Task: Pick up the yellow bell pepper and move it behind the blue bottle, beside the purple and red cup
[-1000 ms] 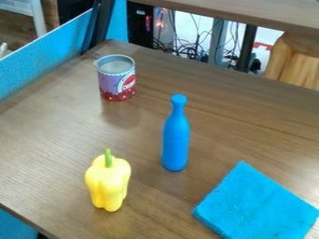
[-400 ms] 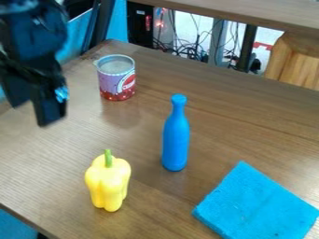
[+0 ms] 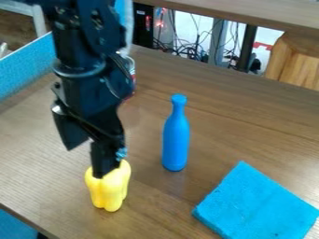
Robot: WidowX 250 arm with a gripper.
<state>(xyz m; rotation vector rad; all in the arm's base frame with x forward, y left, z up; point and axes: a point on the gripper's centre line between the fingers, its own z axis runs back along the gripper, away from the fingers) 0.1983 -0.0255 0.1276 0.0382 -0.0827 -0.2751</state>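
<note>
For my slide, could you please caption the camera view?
Black two-finger claw at a yellow bell pepper, near an upright blue bottle.

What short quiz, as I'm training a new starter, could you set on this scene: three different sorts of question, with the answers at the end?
1. True or false: the blue bottle stands upright on the table.

2. Fill in the missing word: the can is partly hidden behind the robot's ____.

3. Which of these is nearest to the claw?
a) the blue bottle
b) the yellow pepper
c) the blue cloth

Key: 1. true; 2. arm; 3. b
</note>
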